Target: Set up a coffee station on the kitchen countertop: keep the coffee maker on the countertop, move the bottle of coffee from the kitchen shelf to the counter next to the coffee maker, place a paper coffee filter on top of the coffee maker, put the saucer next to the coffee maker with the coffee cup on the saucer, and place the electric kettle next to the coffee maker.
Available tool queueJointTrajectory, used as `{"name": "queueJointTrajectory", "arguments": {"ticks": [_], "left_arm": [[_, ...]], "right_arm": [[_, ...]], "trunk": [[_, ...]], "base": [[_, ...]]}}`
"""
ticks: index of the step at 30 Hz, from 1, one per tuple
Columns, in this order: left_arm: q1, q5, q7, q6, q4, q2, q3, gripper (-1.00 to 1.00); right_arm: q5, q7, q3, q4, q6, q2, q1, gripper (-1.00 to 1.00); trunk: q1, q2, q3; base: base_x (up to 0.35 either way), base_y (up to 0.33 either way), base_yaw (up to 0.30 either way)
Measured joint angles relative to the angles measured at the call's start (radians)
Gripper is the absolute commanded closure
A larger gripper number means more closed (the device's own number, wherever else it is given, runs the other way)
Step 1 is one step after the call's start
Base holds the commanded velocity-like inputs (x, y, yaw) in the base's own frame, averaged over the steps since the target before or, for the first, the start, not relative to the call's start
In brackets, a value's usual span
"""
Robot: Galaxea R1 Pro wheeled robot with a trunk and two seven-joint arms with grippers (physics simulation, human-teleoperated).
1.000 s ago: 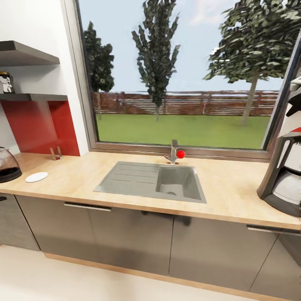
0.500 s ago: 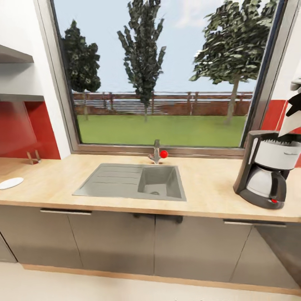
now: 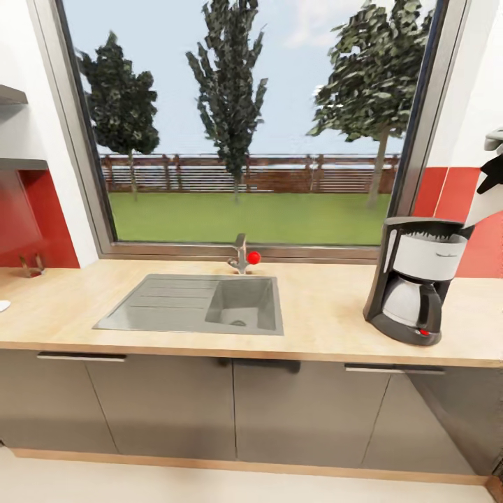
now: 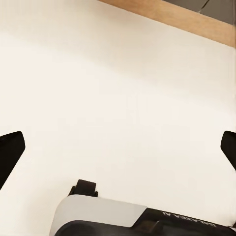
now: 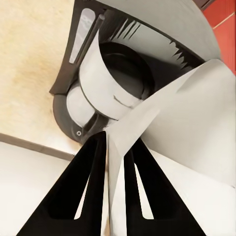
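Light wood makes up the long countertop, and grey cupboard doors sit under it. Set down into the wood is a grey sink, with a tap behind it that has a small red knob. A big window behind the sink looks out on green grass, a fence and tall trees.

On the right part of the countertop stands the coffee maker. It is black with a white front, a pale pot with a black handle, and a little red switch low down. Red wall tiles are behind it.

The right gripper has its two black fingers squeezed onto the paper coffee filter. The white paper sticks out past the fingers and opens wide like a cone. It hangs in the air above the coffee maker, whose round open top is below it, and I cannot tell if the paper touches the machine. In the head view, the filter shows at the right edge, just above and to the right of the coffee maker.

The left gripper points down at the pale floor. Its two black fingertips are far apart, with nothing between them.

At the far left edge of the countertop is a tiny bit of something white, too little to tell what.
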Motion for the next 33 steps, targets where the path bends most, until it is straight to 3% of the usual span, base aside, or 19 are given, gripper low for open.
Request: {"name": "queueJointTrajectory", "arguments": {"ticks": [25, 33], "left_arm": [[0.000, 0.000, 0.000, -0.001, 0.000, 0.000, 0.003, -1.00], [0.000, 0.000, 0.000, -0.001, 0.000, 0.000, 0.005, -1.00]], "right_arm": [[-0.006, -0.002, 0.005, 0.000, 0.003, 0.009, 0.001, 1.00], [-0.007, -0.003, 0.002, 0.008, 0.007, 0.037, 0.006, 1.00]], "trunk": [[0.000, 0.000, 0.000], [0.000, 0.000, 0.000]], "base": [[0.072, -0.061, 0.000], [0.113, -0.003, 0.000]]}}
